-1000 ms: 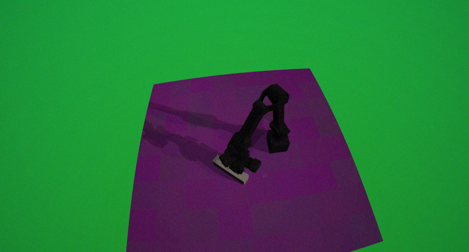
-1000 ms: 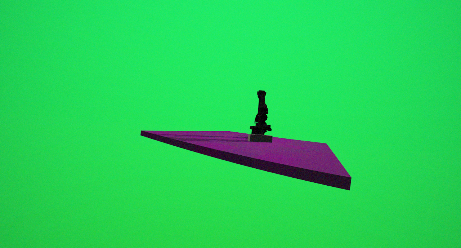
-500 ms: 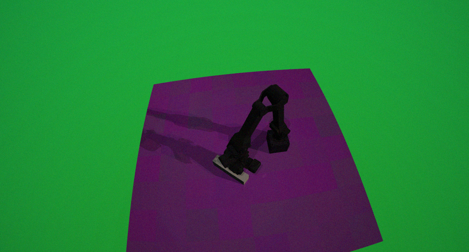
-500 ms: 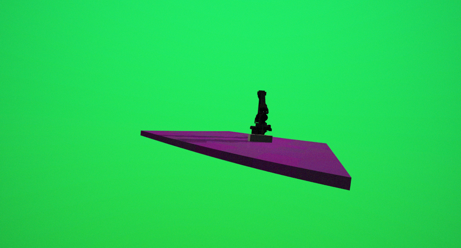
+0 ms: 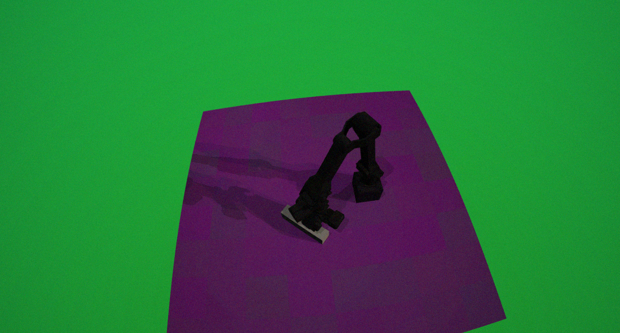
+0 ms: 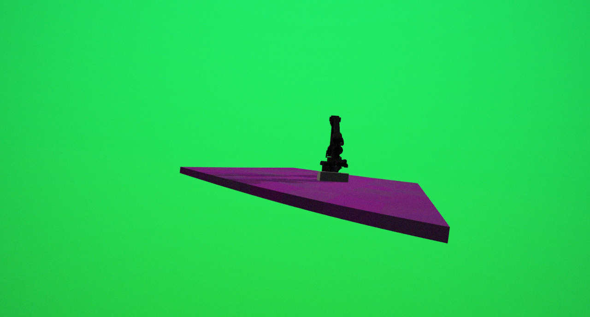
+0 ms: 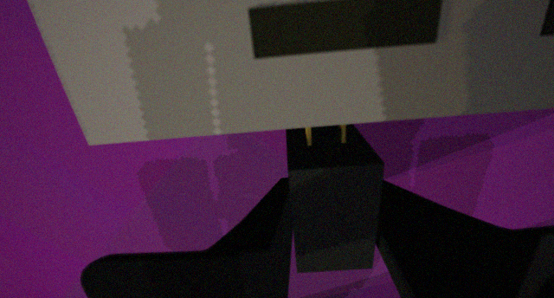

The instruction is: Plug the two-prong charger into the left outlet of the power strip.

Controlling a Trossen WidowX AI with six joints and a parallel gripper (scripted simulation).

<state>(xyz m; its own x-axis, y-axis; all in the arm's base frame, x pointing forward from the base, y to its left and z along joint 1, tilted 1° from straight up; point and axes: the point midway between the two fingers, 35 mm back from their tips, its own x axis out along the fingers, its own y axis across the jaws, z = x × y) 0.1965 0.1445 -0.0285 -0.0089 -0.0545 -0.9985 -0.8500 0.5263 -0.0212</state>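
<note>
Fingers of my gripper (image 7: pixel 335 246) are clamped on the dark charger (image 7: pixel 334 211), one on each side of its body. In the wrist view the charger's two brass prongs (image 7: pixel 308 135) point at the pale grey power strip (image 7: pixel 151 86), and only their lower ends show; their tips are hidden past the strip's near edge. I cannot tell whether they touch it. A dark rectangular outlet (image 7: pixel 345 24) sits on the strip's face, farther up from the prongs, and the corner of a second outlet (image 7: pixel 548 22) shows to the right of it. From the top view my arm (image 5: pixel 331 166) folds over and down onto the strip (image 5: pixel 321 234), covering most of it. The strip lies on the purple table (image 5: pixel 390 266), near my arm's base (image 5: pixel 367 190).
</note>
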